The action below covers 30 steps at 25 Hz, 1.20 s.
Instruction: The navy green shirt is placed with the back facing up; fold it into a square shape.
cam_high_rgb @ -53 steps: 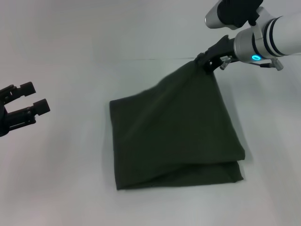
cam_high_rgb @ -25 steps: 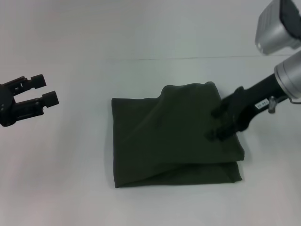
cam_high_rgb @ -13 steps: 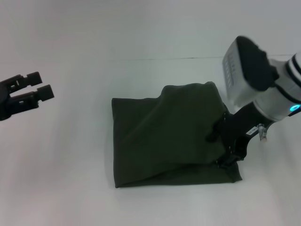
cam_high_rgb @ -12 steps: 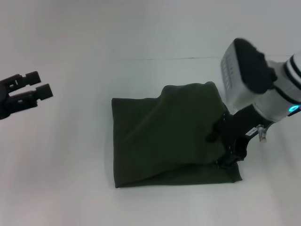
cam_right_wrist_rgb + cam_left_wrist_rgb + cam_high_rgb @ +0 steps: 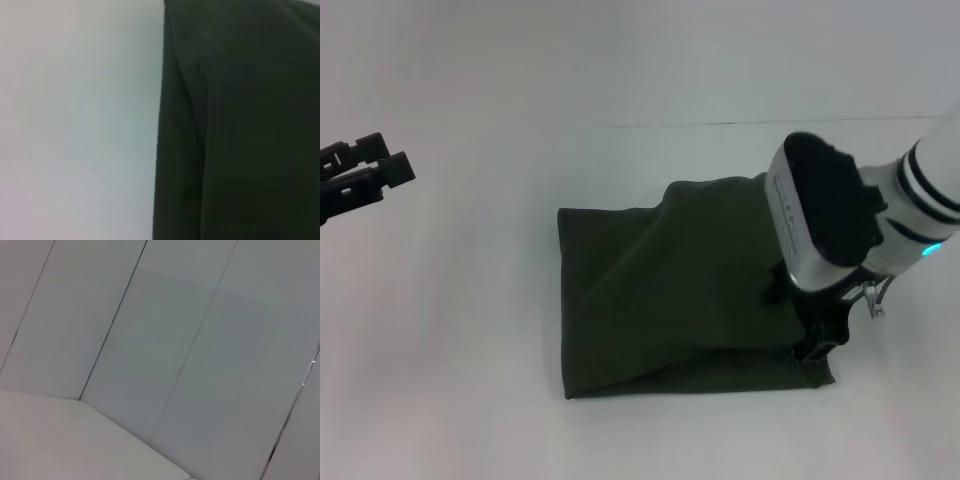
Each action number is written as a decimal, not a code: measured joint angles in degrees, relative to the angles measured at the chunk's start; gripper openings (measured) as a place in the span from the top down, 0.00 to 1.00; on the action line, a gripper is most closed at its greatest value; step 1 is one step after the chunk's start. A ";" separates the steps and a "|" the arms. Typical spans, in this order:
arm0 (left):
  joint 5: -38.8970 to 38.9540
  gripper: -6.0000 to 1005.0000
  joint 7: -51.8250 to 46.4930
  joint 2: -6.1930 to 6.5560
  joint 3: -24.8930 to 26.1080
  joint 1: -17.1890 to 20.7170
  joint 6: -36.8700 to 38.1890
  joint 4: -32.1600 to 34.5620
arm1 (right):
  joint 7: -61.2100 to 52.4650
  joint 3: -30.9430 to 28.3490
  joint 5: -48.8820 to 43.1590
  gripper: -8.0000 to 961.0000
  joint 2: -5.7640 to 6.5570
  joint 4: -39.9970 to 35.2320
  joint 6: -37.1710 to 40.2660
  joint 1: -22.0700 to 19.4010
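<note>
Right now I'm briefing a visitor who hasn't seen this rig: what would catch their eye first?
The dark green shirt, folded to a rough square mid-table with its far right corner bunched up. Next, the right gripper at the shirt's right edge, under its bulky white wrist. The left gripper hangs far off to the left, away from the cloth.

The right arm's wrist housing covers the right gripper [image 5: 812,318] and the right edge of the navy green shirt [image 5: 670,300], so its fingers perhaps touch cloth there. Far left of the shirt, the left gripper [image 5: 365,172] is cropped by the edge.
</note>
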<state>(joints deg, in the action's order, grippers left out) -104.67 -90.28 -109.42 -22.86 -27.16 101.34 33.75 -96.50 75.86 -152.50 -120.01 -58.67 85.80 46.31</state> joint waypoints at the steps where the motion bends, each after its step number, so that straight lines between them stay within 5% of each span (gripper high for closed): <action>1: 0.00 0.12 -0.04 0.00 0.00 -0.02 -0.14 0.00 | -0.13 0.81 0.01 0.20 -0.03 -0.31 -0.40 -0.36; 9: 0.08 0.12 -0.36 0.07 0.07 -0.49 -0.59 0.00 | -2.00 5.62 0.40 0.22 -0.21 -3.90 -2.94 -3.30; 25: 0.09 0.12 -0.74 0.65 0.19 -1.03 -0.39 0.01 | -3.38 -0.99 0.57 0.92 0.32 -10.51 6.05 -5.04; 30: 0.08 0.12 -0.78 0.82 0.19 -1.33 -0.34 0.00 | -4.85 -1.44 0.56 0.95 0.09 -10.61 7.20 -4.74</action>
<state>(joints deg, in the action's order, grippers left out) -104.59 -91.06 -108.60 -22.67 -28.49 101.00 33.75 -101.35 74.42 -151.94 -119.92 -69.27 93.00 41.57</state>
